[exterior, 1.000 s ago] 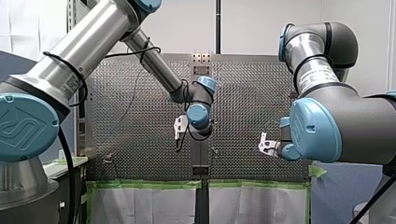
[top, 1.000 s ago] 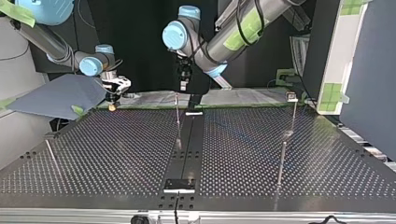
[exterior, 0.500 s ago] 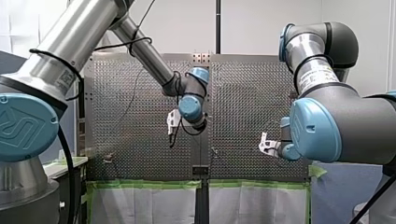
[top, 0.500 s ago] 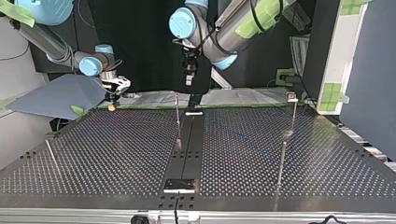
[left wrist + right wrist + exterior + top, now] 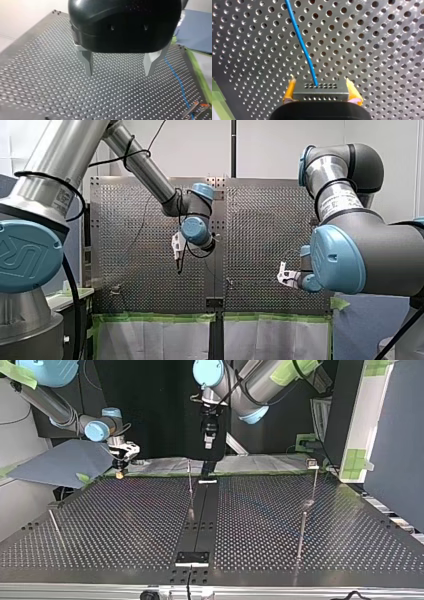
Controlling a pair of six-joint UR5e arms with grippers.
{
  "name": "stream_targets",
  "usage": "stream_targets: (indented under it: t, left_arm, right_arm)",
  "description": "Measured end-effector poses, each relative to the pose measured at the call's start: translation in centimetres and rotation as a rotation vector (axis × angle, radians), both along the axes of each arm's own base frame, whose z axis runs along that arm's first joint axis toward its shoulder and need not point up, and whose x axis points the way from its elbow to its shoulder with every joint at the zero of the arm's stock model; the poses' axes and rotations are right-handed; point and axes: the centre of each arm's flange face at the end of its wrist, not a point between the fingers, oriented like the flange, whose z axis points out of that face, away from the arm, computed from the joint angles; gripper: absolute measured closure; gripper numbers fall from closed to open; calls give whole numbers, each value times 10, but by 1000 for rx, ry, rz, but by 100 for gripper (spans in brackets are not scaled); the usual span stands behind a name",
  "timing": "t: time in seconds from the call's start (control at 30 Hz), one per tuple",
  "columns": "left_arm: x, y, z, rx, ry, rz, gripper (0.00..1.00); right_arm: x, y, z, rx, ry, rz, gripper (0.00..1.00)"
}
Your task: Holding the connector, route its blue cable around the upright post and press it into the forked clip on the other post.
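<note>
No legible text, embossed logo mark on blue joint cap [image 5: 26, 256], small sticker [image 5: 61, 200] on arm unreadable

table [image 5: 374, 37]: shiny perforated metal | cable [image 5: 299, 37]: smooth blue plastic | connector [image 5: 320, 91]: matt grey metal

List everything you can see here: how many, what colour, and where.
Perforated metal table: one, silver-grey, under both arms.
Black centre strip: one, black, down the table's middle.
Thin upright metal posts: four, silver; one mid-table, two at the top view's right, one at its left.
Grey metal connector block: one, grey, between my right tool's pads.
Thin blue cable: one, blue, runs from the connector over the table.
Blue sheet: one, blue, top view's left.
My left tool: one, black with grey fingers, open, empty, above the table.
My right tool: one, yellow pads, shut on the connector.
</note>
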Motion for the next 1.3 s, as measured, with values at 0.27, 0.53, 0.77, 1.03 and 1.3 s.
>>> stream_targets:
  t: [0.27, 0.53, 0.77, 1.03, 1.3]
  left_arm:
    - [-14, 16, 14, -49, -51, 18, 0]
    - [-35, 34, 23, -66, -67, 18, 0]
    - [-51, 49, 28, -72, -73, 18, 0]
    - [-67, 67, 37, -134, -114, 18, 0]
    - [-81, 82, 44, -186, -161, 19, 0]
  right_arm:
    - [0, 0, 0, 2, 1, 0, 100]
    - [0, 0, 0, 2, 2, 0, 100]
    - [0, 0, 0, 2, 2, 0, 100]
    - [0, 0, 0, 1, 2, 0, 100]
    - [0, 0, 0, 1, 3, 0, 100]
